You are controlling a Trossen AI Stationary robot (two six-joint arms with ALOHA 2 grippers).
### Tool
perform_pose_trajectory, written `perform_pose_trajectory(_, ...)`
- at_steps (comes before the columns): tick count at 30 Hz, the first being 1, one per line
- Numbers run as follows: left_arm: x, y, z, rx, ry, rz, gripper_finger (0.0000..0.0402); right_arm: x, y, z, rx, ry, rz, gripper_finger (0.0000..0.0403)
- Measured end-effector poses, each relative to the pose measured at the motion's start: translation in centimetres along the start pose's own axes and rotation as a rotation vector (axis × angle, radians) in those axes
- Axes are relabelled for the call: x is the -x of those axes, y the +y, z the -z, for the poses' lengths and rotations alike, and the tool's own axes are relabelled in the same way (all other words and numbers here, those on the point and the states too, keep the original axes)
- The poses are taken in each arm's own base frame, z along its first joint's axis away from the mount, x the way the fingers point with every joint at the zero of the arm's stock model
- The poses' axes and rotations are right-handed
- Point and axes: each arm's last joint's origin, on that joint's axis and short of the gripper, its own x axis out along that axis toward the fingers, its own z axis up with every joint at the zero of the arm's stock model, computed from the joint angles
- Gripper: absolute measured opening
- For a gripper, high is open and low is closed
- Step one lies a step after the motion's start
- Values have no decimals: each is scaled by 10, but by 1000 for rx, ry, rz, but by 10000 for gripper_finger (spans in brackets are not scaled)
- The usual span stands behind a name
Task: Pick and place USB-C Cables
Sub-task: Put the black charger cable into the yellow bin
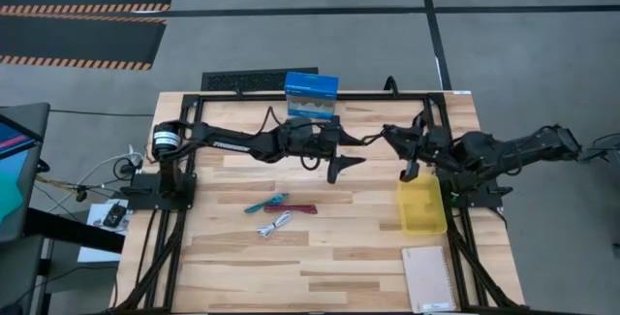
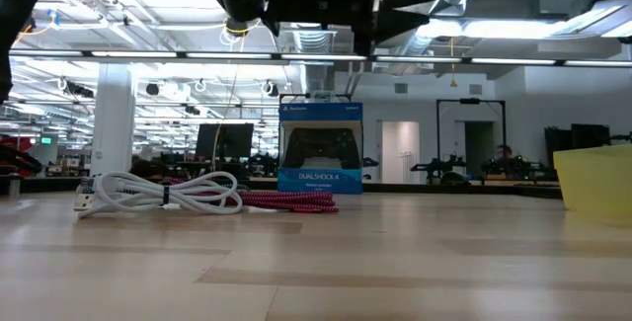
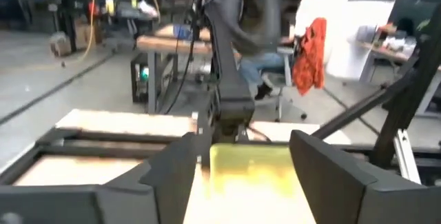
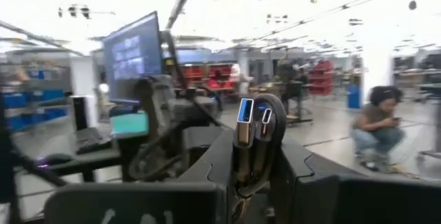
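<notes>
The right hand, pinching the black USB-C cable, hangs high up behind the yellow bin, seemingly to drop it in, while the left hand hovers spread above the table, its teal, maroon and white cables waiting.

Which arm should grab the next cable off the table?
Probably left. Its open pincer is nearer the teal, red and white cables. The right pincer already holds a black cable beside the yellow bin.
</notes>
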Motion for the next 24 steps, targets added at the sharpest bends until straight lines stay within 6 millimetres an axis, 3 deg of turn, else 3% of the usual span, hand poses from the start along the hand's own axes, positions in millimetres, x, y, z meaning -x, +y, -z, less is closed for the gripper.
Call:
perform_pose_trajectory(4, 6, -1, 1, 13, 102, -11, 242, 11, -7, -10, 8, 35, 67, 63)
perform_pose_trajectory(13, 31, -8, 4, 17, 424, -24, 235, 38, -21, -24, -183, 435, 201, 62)
perform_pose_trajectory(20, 52, -26, -3, 11, 567, 5, 217, 54, -21, -10, -470, 859, 298, 62)
perform_pose_trajectory(24, 59, -37, -9, -1, 590, 1, 210, 58, -14, 8, -601, 1089, 455, 62)
